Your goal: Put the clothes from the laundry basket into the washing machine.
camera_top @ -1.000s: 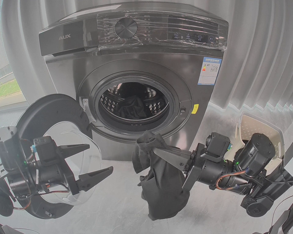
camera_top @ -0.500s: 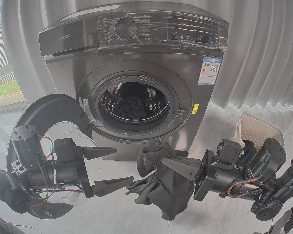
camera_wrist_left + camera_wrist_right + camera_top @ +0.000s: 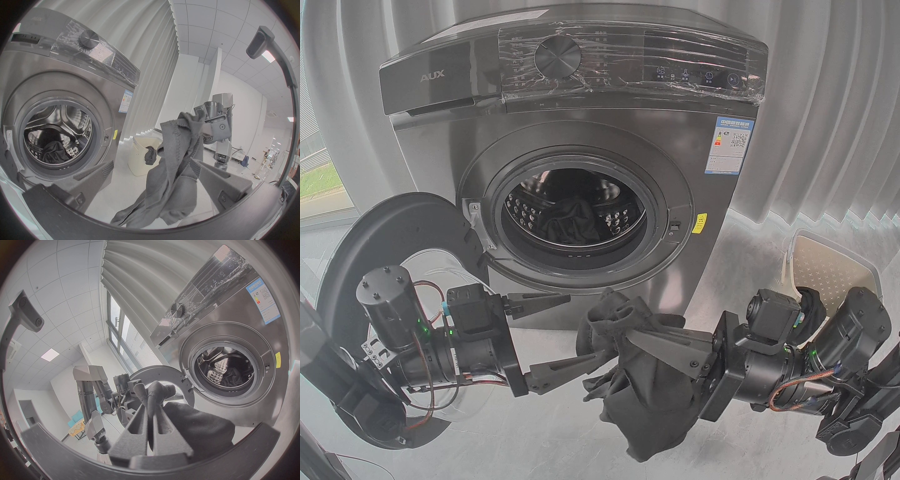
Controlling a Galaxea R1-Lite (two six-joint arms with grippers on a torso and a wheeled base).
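Status: task partly complete.

1. The grey steel front-loading washing machine [image 3: 581,125] stands with its round door [image 3: 394,231] swung open. One dark crumpled garment [image 3: 572,222] already lies in the drum.
2. The right pincer [image 3: 631,337] is clamped on a dark grey cloth garment [image 3: 650,387], which hangs above the floor, in front of and below the drum opening. This garment is not yet loaded.
3. The left pincer [image 3: 584,328] sits just beside the hanging garment with its fingers apart. The cloth lies between them, against one finger. No grip has been made.
4. The cream plastic laundry basket [image 3: 831,262] stands on the floor to the machine's right. A dark item [image 3: 809,312] hangs over its rim.

Judged outstanding: load the held garment into the drum, then transfer whatever the basket contains. The basket's interior is largely hidden, so its remaining count cannot be determined.
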